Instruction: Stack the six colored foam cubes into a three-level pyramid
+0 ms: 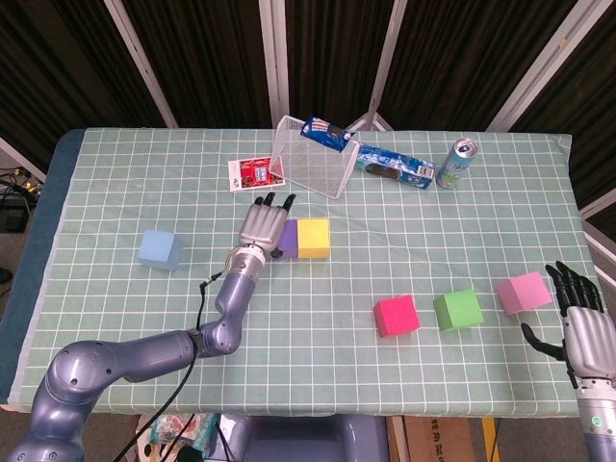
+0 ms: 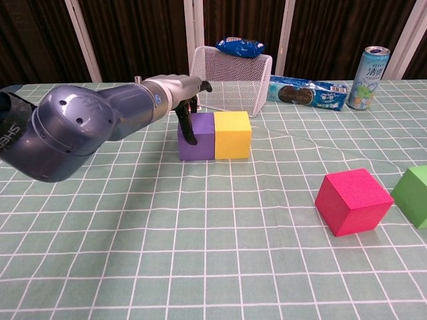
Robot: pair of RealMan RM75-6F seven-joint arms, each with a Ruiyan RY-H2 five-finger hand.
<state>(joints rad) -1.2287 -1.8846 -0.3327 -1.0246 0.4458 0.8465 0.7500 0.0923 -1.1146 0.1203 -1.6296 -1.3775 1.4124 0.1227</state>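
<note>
Left hand (image 1: 262, 224): fingers spread, pressed against purple cube (image 2: 197, 136), which touches yellow cube (image 2: 232, 134) at surface centre. Right hand (image 1: 577, 318): apart, empty. Risk: further push skews the pair.

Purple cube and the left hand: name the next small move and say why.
Probably move the left hand away from the purple cube and go for the blue cube. Purple already sits flush against the yellow cube, so the base row lacks a third cube.
</note>
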